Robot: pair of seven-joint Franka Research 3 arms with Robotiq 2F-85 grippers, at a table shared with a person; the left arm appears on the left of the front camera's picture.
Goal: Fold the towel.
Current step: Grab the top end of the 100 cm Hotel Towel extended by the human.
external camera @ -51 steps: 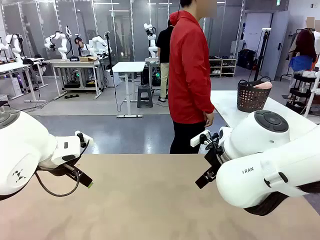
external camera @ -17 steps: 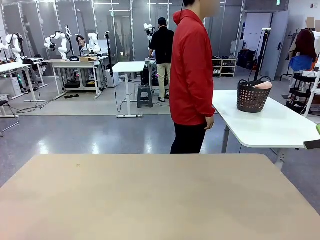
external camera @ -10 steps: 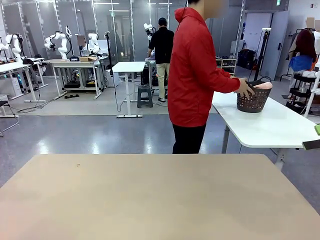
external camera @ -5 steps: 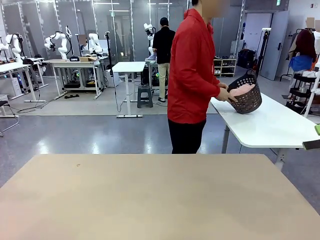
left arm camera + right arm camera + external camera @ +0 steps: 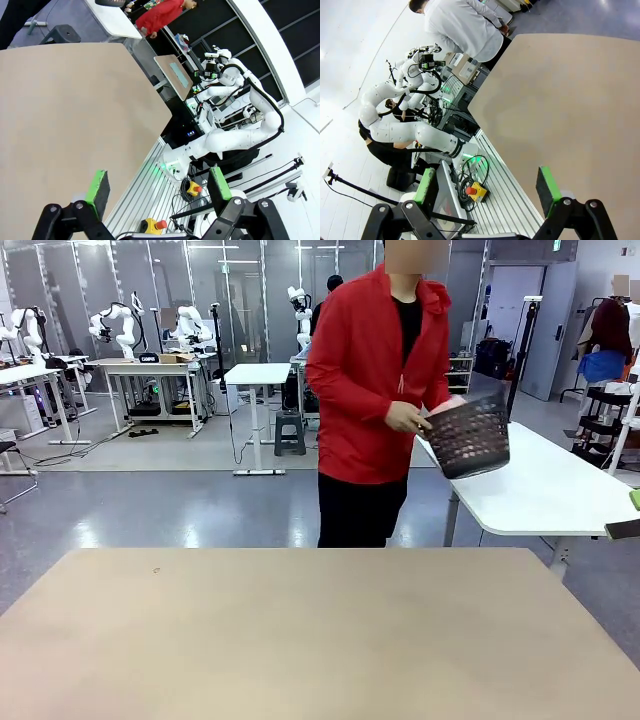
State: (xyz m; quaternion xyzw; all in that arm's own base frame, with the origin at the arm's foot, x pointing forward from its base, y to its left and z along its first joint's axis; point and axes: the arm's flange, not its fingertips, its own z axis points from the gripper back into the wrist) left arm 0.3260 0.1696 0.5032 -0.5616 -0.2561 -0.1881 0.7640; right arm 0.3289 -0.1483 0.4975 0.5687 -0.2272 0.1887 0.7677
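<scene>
Beyond the worktop [image 5: 300,640], the towel [image 5: 452,404] peeks from the basket [image 5: 472,440] the person carries, far from my left end effector [image 5: 158,184] and right end effector [image 5: 487,186], both wide and empty, so it may land crumpled, corners hidden.

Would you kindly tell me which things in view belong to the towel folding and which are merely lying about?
Job: towel in the dark basket the person holds; tan table; open left gripper and right gripper.
Lying about: white side table; black stool; far white desk.
</scene>
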